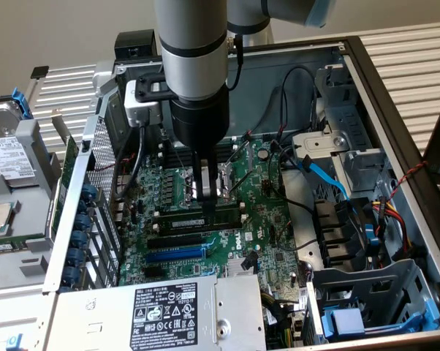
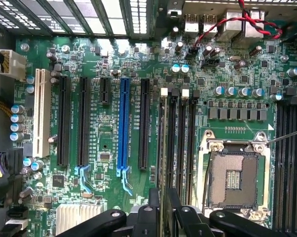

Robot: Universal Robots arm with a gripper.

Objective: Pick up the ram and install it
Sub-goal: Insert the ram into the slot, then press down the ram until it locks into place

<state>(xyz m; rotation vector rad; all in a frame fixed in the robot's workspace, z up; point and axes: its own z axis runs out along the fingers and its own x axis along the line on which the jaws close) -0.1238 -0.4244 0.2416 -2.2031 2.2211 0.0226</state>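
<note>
- Where the arm reaches down into the open computer case [image 1: 395,124], the ram [image 1: 202,217] is a long, thin green board with dark chips along its face.
- It stands on edge along the black memory slots [image 1: 198,228], between the CPU socket [image 1: 231,179] and the blue expansion slot [image 1: 175,256].
- In the wrist view the ram [image 2: 162,148] is edge-on, a narrow strip beside the memory slots [image 2: 180,143], on the side away from the CPU socket [image 2: 235,175]. Whether it is fully seated cannot be told.
- The gripper [image 1: 207,191] hangs directly over the middle of the ram. In the wrist view the gripper [image 2: 163,207] sits at one end of the strip. Whether it clasps the ram or has let go cannot be told.
- The case holds the green motherboard [image 1: 264,227], a grey power supply [image 1: 169,311] with a black label, a blue cable [image 1: 326,175], a metal drive cage [image 1: 366,292] and bundled wires.
- Outside the case, at the exterior view's left, a hard drive [image 1: 8,157] rests in a separate grey parts holder.
</note>
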